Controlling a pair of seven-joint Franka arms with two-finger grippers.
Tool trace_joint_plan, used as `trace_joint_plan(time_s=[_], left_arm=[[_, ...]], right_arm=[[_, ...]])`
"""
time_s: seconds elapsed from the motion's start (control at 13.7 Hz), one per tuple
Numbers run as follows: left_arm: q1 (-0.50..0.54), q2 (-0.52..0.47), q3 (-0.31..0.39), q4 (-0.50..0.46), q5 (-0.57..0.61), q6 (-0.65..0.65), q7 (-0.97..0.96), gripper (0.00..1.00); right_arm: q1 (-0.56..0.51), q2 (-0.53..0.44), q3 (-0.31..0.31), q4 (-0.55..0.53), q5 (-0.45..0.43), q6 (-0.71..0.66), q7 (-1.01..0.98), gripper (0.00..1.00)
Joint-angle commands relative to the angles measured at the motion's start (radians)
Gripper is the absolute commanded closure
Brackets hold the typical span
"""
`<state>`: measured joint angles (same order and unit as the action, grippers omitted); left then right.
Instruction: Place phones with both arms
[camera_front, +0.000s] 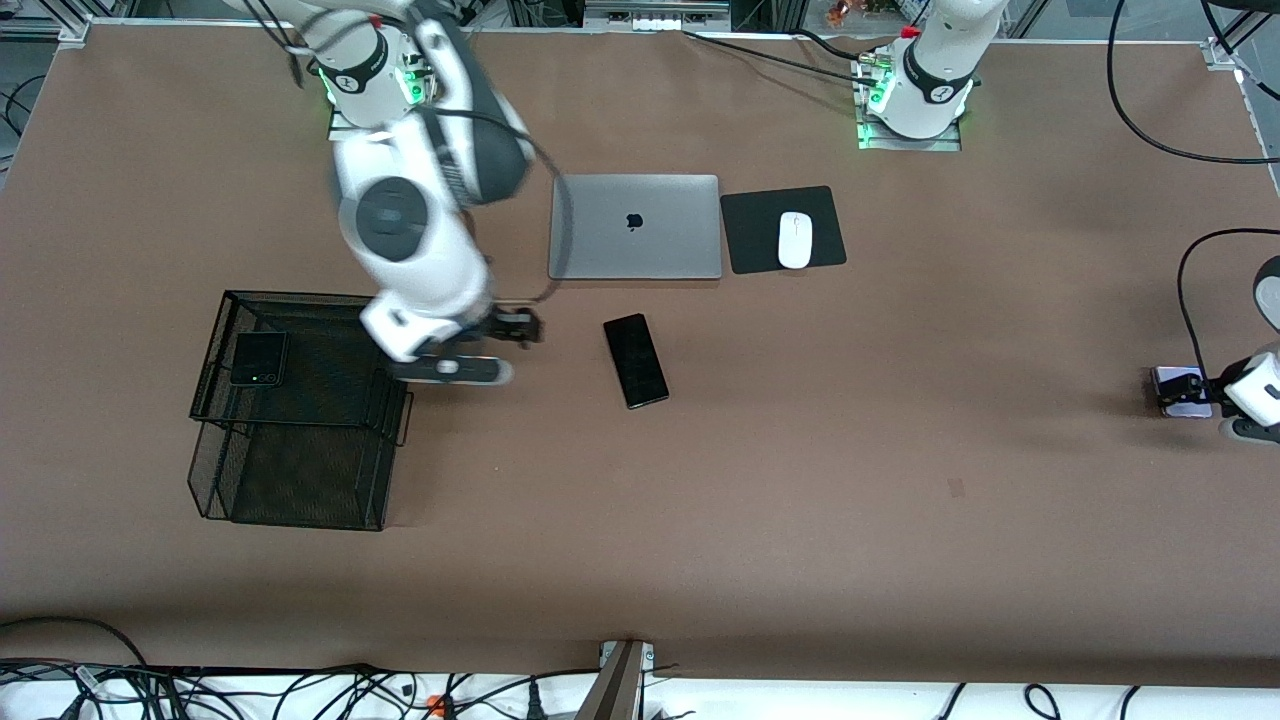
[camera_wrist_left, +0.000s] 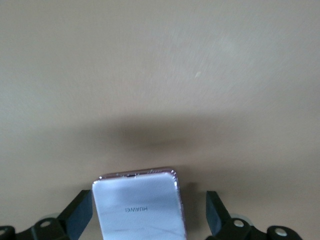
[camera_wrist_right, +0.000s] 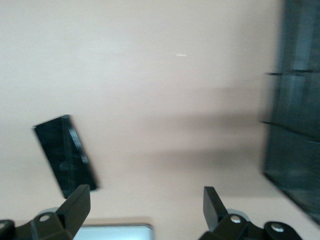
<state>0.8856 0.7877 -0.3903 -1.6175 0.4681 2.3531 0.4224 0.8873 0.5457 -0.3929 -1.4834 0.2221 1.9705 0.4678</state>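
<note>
While the broad brown table (camera_front: 800, 480) carries a silver laptop (camera_front: 635, 226) and a black wire-mesh tray (camera_front: 300, 400) toward the right arm's end, the small squarish black phone (camera_front: 259, 359) lies in that tray. A long slim black phone (camera_front: 636, 360) lies nearer the front camera than the laptop. The right gripper (camera_front: 515, 328) hangs wide open, empty, between tray and slim phone. The left gripper (camera_wrist_left: 150, 220), spread wide, straddles the small pale lilac phone (camera_wrist_left: 137, 207) on the table without touching it.
</note>
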Motion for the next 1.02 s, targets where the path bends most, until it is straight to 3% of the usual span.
trace_joint_plan(time_s=[0.0,0.22,0.58,0.8,0.88,0.95], left_arm=[[0.019,-0.024,-0.022,-0.022,0.021,0.003,0.003,0.0],[0.033,-0.013,-0.022,-0.03,0.003,0.002,0.001,0.0],[0.058,0.007,-0.022,-0.028,-0.008,0.003,0.001,0.0],[0.065,0.022,-0.022,-0.028,-0.017,0.003,-0.011,0.0],[0.064,0.024,-0.022,-0.028,-0.023,0.003,-0.01,0.18],[0.064,0.024,-0.022,-0.028,-0.023,0.003,-0.008,0.53]], right_arm=[[0.045,0.1,0.049,0.08,0.014,0.065,0.034,0.0],[0.116,0.175,0.051,0.08,0.011,0.175,0.014,0.0],[0.127,0.296,0.071,0.08,0.01,0.344,-0.032,0.0],[0.137,0.324,0.072,0.08,0.01,0.372,-0.034,0.0],[0.137,0.333,0.072,0.078,0.014,0.376,-0.038,0.0],[0.137,0.341,0.072,0.077,0.016,0.395,-0.038,0.0]])
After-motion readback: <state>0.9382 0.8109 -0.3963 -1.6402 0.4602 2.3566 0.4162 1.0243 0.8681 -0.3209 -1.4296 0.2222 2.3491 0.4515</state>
